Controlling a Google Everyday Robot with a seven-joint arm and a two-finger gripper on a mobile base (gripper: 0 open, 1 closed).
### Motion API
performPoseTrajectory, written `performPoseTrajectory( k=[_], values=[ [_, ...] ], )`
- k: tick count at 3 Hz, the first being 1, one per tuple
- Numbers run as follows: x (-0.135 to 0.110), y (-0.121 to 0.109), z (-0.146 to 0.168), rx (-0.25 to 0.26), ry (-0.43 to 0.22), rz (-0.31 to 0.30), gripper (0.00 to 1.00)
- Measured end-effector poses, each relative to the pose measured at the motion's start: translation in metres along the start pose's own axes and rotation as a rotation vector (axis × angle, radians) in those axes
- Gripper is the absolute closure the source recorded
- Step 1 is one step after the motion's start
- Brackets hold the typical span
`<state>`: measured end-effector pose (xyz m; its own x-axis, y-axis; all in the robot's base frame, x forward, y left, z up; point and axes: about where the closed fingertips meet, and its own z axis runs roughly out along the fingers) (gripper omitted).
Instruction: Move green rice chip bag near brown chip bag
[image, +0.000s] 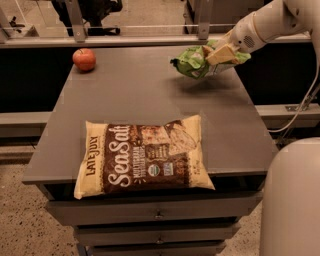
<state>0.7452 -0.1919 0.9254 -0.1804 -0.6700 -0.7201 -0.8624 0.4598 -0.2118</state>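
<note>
Far-right claw (219, 54) grips one green rice chip bag (191, 64)

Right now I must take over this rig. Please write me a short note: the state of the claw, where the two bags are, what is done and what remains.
Claw: at the far right of the table, shut on the green rice chip bag.
Green rice chip bag: held just above the tabletop, with its shadow under it.
Brown chip bag: lies flat at the near edge, far from the green one.
Apple: far left corner, not part of the job.
Done: grasp and lift.
Left: carry the green bag toward the near edge, set it down beside the brown bag, open the claw.
</note>
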Motion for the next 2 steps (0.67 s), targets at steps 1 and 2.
performPoseTrajectory(
  k=[1, 2],
  values=[
    [-0.014, 0.047, -0.026, -0.079, 0.004, -0.091, 1.0],
    [-0.014, 0.098, -0.032, -0.159, 0.006, -0.142, 1.0]
  ],
)
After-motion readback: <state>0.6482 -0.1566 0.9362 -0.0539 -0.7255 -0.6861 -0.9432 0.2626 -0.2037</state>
